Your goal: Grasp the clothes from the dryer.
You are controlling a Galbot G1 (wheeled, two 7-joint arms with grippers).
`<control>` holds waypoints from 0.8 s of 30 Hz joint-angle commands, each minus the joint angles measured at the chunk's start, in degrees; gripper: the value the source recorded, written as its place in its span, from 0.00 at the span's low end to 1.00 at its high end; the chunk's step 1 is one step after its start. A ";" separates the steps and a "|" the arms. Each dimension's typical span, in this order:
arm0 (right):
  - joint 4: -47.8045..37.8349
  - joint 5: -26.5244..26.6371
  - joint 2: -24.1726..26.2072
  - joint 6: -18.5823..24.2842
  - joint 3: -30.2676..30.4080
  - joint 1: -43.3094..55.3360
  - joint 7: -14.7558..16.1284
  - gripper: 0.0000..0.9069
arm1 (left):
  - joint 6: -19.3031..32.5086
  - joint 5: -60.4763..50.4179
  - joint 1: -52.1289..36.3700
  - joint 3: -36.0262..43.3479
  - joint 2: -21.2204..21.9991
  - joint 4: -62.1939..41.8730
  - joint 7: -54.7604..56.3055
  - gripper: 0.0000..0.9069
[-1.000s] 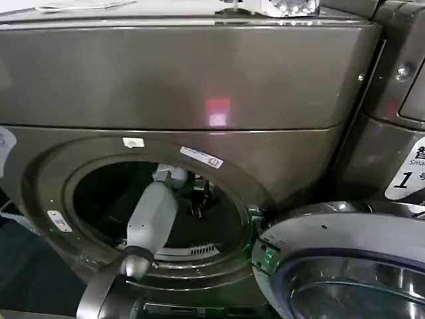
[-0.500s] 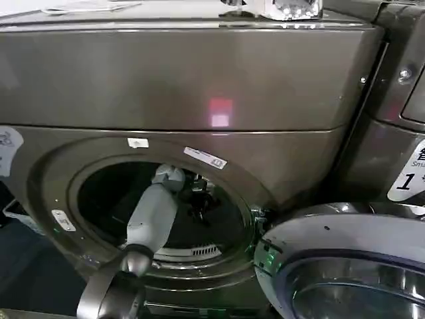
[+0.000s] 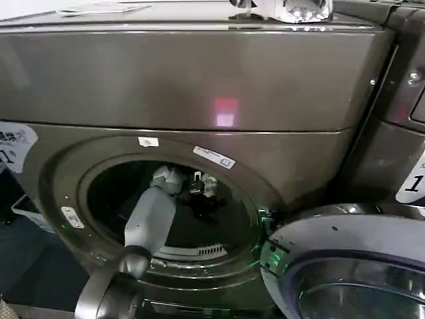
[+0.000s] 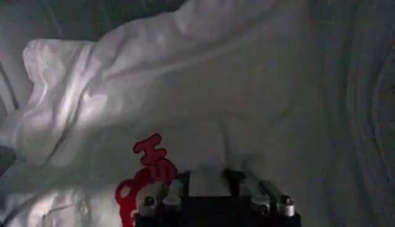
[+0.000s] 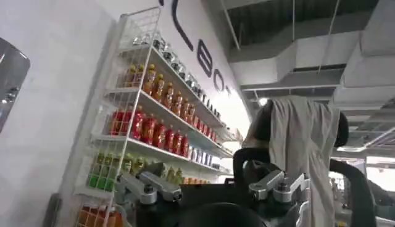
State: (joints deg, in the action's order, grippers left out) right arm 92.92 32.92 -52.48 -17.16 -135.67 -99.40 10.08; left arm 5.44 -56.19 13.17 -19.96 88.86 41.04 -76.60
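since a second ago the left gripper (image 3: pixel 197 183) has gone a bit deeper into the dryer (image 3: pixel 199 86). its fingers are still apart, ready to press shut on the white clothes (image 4: pixel 203 92) in the drum, so they can be pulled out the open door (image 3: pixel 345 266)

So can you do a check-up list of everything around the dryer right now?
Surface: the dryer's top holds a paper sheet.
Job's things: dryer with its door swung open; white garment with red print lies in the drum.
Clutter: a shiny object sits on the dryer's top.
Grippers: left gripper is inside the drum, right at the garment; right gripper is parked away from the dryer, jaws apart, holding nothing.
Cables: nothing seen.
Surroundings: neighbouring machine on the right; shelf of bottles in the room.
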 commanded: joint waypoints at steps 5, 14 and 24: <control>0.11 0.19 0.04 -0.02 0.37 0.30 0.14 1.00 | -0.84 3.28 0.77 -0.75 -0.09 2.09 2.17 0.00; 0.77 1.91 -0.49 0.00 1.41 0.93 0.49 1.00 | -7.83 23.40 5.42 -3.14 -0.64 14.71 26.92 0.00; 2.70 2.87 -1.15 -0.79 2.83 1.91 -0.27 1.00 | -14.66 33.17 10.86 -3.19 0.27 26.13 53.72 0.00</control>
State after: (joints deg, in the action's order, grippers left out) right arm 94.63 34.35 -53.33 -18.43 -133.89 -97.88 9.99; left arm -3.22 -35.05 19.53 -22.80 88.78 54.99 -48.88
